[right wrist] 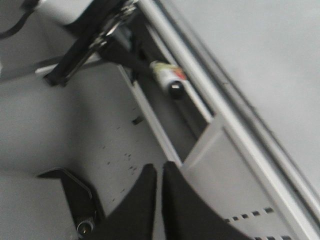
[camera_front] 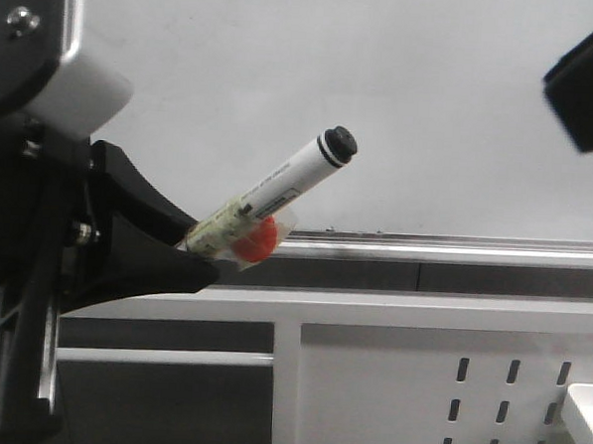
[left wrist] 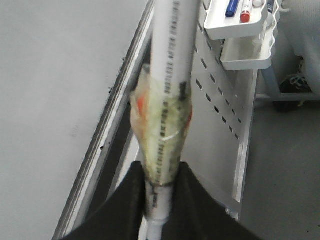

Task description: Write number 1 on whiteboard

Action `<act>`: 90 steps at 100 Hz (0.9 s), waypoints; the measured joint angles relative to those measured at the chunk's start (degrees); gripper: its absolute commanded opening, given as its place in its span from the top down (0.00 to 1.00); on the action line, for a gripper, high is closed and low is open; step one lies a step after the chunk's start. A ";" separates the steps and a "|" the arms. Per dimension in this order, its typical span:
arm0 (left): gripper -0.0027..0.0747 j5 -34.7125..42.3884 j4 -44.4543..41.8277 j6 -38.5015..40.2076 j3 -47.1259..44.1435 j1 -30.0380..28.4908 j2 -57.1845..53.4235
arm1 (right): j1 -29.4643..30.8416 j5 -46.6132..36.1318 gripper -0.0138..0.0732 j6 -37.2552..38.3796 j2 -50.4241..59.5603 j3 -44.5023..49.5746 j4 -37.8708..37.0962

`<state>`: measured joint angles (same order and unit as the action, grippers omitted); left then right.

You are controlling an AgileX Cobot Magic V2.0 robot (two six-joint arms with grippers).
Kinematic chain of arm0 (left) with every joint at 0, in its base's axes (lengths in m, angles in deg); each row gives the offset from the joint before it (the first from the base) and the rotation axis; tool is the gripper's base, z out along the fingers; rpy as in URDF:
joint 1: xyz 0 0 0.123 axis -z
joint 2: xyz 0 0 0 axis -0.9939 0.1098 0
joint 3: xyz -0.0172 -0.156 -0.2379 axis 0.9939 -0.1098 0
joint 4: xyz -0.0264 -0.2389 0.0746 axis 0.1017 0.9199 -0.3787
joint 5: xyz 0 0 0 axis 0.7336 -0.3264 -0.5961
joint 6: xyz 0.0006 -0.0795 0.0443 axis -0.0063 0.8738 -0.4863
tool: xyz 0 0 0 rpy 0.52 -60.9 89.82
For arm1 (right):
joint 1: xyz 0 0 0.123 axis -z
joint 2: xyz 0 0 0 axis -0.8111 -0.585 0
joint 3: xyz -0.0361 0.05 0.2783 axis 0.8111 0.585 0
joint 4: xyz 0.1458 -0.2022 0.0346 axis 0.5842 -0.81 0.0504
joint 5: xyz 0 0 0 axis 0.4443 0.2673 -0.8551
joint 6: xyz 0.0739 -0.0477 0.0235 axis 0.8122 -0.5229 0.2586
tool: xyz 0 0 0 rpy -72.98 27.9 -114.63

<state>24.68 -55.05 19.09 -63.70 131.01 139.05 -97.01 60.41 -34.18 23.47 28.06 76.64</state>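
Observation:
The whiteboard (camera_front: 384,77) fills the back, with its grey metal rail (camera_front: 454,247) along the bottom edge. I see no marker stroke on it, so the number 1 is not in view. My left gripper (camera_front: 198,249) is shut on a white marker pen (camera_front: 283,187) wrapped in yellowish tape with an orange piece. The pen points up and to the right, its black end (camera_front: 338,144) close in front of the board. In the left wrist view the black fingers (left wrist: 125,200) clamp the pen (left wrist: 172,60). My right gripper (right wrist: 159,170) is shut and empty, off to the right.
A white perforated metal frame (camera_front: 417,387) stands below the rail. A white tray (left wrist: 240,25) holding blue and red markers hangs on it. A dark part of my right arm (camera_front: 587,83) shows at the top right of the front view.

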 measured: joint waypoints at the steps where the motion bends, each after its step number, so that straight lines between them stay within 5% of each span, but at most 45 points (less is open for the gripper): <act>1: 0.99 -0.45 0.01 0.00 0.05 0.00 -0.11 | -0.32 -0.32 0.63 -0.13 -0.54 0.00 0.00; 16: 0.99 -4.32 -1.43 0.00 0.17 0.00 -2.31 | -6.85 -5.54 0.36 -0.88 -5.56 0.00 -0.23; 61: 0.99 -7.45 -4.00 0.00 0.17 2.79 -7.63 | -10.00 -21.06 0.37 -1.10 -15.41 -1.51 -3.99; 90: 0.99 -5.56 -4.13 0.00 0.17 3.02 -8.53 | -10.00 -22.76 0.37 -1.10 -18.82 -1.53 -4.86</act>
<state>19.11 -59.18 19.09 -63.53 134.04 130.51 -107.01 37.65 -35.28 4.65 26.53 71.78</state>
